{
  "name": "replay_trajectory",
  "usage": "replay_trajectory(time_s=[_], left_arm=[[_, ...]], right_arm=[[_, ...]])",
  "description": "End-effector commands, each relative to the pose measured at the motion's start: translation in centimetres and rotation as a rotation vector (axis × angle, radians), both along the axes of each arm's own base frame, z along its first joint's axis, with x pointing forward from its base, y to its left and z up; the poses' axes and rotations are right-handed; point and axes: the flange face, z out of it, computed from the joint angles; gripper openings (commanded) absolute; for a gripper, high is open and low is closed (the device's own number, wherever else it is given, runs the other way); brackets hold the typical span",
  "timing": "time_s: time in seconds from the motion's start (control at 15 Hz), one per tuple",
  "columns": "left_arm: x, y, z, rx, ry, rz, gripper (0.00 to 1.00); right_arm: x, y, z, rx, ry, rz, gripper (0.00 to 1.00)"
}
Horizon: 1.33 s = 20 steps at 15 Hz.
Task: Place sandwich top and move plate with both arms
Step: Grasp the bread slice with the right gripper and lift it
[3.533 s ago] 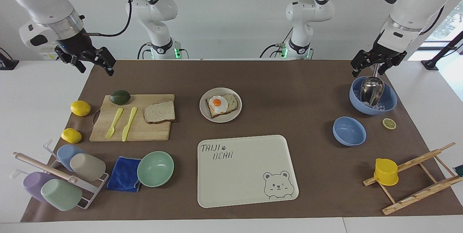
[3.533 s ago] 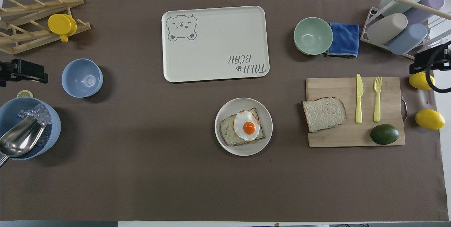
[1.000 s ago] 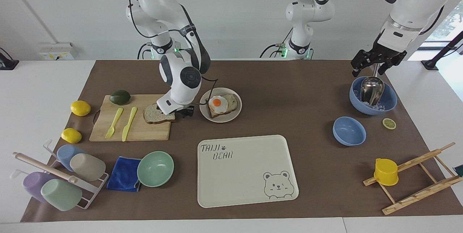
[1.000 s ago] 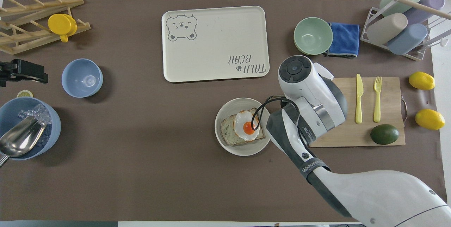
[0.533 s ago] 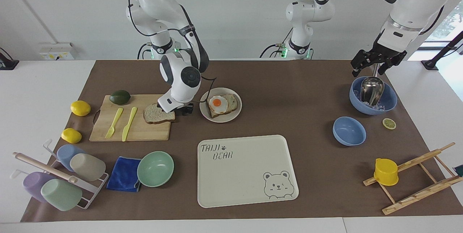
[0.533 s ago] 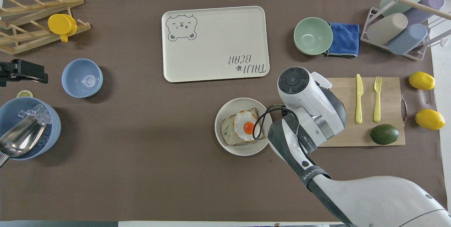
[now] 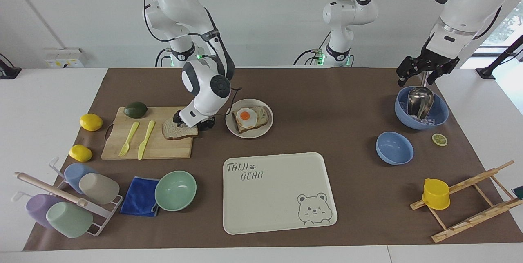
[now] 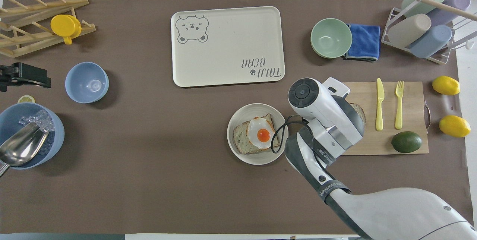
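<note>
Right gripper [image 7: 192, 123]: down at the sandwich top's [image 7: 176, 130] plate-side edge, placed to pick it up; fingers open.
Sandwich top: flat on the cutting board [image 7: 152, 148], beside the plate [image 7: 261, 129].
Plate: holds egg toast [image 7: 247, 118], awaiting its top.
Left gripper [image 7: 425, 71]: waits above the ice bowl [image 7: 440, 115]; fingers open.

Bread slice [image 7: 175, 130] flat on board, egg-toast plate [image 7: 249, 132] beside it
</note>
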Motion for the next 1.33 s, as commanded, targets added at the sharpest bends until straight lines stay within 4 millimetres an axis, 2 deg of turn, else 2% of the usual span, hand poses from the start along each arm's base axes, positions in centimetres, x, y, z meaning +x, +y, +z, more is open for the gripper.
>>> replay_trajectory(time_s=[0.0, 0.07, 0.33, 0.53, 0.87, 1.07, 1.2, 1.27], left_arm=[[-0.9, 0.2, 0.1, 0.013, -0.001, 0.001, 1.00], [-0.9, 0.2, 0.1, 0.013, -0.001, 0.001, 1.00], [-0.9, 0.2, 0.1, 0.013, -0.001, 0.004, 1.00], [-1.0, 0.2, 0.1, 0.013, 0.000, 0.004, 1.00], [-1.1, 0.2, -0.2, 0.013, 0.008, 0.001, 1.00], [-1.3, 0.4, -0.2, 0.013, 0.010, 0.004, 1.00], [-1.2, 0.4, -0.1, 0.013, 0.008, 0.004, 1.00], [-1.2, 0.4, -0.1, 0.013, 0.008, 0.006, 1.00]], right_arm=[[-0.9, 1.0, 0.7, -0.004, -0.026, 0.031, 0.84], [-0.9, 1.2, 0.7, -0.003, -0.028, 0.035, 0.74], [-0.9, 1.3, 0.7, 0.001, -0.033, 0.041, 0.57], [-1.0, 1.3, 0.6, 0.001, -0.027, 0.047, 0.53], [-0.9, 1.0, 0.6, -0.014, -0.017, 0.080, 0.38], [-0.8, 1.1, 0.9, -0.027, -0.012, 0.110, 0.21], [0.0, 1.3, 1.8, -0.031, -0.017, 0.111, 0.00], [0.5, 1.5, 2.5, -0.038, -0.017, 0.108, 0.00]])
